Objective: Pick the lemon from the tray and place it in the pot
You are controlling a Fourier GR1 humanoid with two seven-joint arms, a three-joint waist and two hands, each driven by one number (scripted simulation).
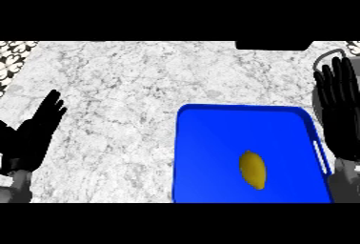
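Lemon (253,169) lying on blue tray (211,143), right of centre, untouched. Tray resting on marbled worktop (119,95). Right robot hand (342,109) just beyond tray's right rim, fingers straight and apart, over grey pot (322,59) at far right. Left robot hand (32,136) at left edge, fingers straight, holding nothing.

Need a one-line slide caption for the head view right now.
Lemon lies on the blue tray; both robot hands open, left, right.
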